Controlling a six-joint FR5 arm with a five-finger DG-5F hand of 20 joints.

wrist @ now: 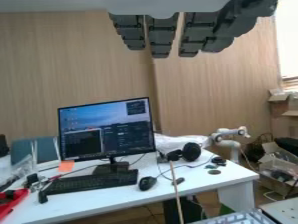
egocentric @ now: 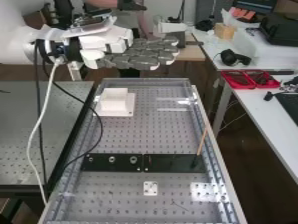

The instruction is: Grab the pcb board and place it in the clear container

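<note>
Robot hand (egocentric: 136, 56) raised at the perforated worktop's (egocentric: 110, 200) far end, fingers straight, wide open and empty; small white plate (egocentric: 150, 188) lies just nearer than black strips (egocentric: 169, 161); whether it is the pcb board cannot be told.

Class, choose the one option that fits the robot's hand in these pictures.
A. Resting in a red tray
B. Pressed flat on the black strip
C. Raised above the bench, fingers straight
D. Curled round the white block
C: the hand is up in the air over the far end of the bench, and its fingers stretch out straight, as the wrist view also shows.
</note>
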